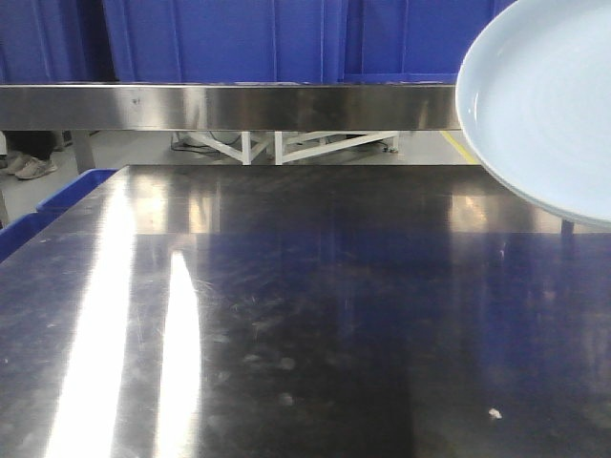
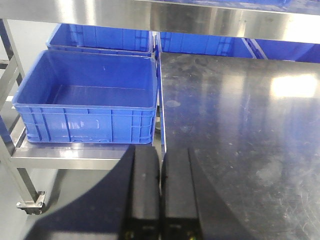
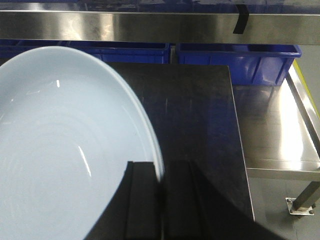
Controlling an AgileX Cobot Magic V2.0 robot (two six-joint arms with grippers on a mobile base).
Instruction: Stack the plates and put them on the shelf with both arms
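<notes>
Steel table [image 1: 315, 315], scratched and streaked with glare, fills the front view beneath a steel shelf [image 1: 229, 105]. The right gripper [image 3: 161, 200] is clamped on the rim of a pale bluish plate [image 3: 60, 150], with one finger on each face (the plate's edge runs down between them). The plate hangs tilted in the air above the table's right side, and in the front view it overlaps the shelf's front. The left gripper [image 2: 160, 200] is closed on nothing, its fingers nearly touching, over the table's left edge. Beside that edge a blue crate [image 2: 85, 95] sits on a lower steel rack [image 2: 75, 150]. More crates [image 3: 235, 60] stand behind the table.
</notes>
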